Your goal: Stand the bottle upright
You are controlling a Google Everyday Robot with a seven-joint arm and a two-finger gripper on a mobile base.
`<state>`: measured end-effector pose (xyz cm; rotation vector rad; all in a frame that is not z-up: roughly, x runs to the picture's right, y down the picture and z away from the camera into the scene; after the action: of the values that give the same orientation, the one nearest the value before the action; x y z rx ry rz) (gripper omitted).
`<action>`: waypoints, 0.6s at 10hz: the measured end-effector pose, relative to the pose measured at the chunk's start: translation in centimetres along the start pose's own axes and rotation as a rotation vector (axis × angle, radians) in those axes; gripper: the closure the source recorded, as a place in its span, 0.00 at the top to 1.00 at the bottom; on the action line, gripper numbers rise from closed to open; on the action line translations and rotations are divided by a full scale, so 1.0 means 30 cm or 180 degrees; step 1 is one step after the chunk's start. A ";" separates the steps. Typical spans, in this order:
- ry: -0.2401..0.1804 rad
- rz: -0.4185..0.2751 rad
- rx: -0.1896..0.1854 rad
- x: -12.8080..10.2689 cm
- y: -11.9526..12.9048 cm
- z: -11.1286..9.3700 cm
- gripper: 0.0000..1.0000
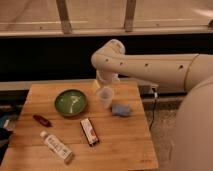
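The bottle [57, 146] is slim and white with a white cap and a pale label. It lies on its side near the front left of the wooden table [125, 145], cap pointing to the back left. My gripper [105, 96] hangs from the white arm over the table's back middle, just right of the green bowl [70, 102]. It is well away from the bottle, up and to the right of it.
A small dark red oblong object [42, 120] lies behind the bottle. A flat black-and-red box [89, 131] lies at the table's middle. A blue-grey lump [120, 109] sits right of the gripper. A cable [153, 107] hangs past the right edge.
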<state>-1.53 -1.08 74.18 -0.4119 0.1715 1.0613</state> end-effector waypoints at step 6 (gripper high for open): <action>-0.0041 -0.0659 -0.0591 -0.150 0.401 0.036 0.80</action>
<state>-14.26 0.79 73.71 -0.5775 0.0174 0.8783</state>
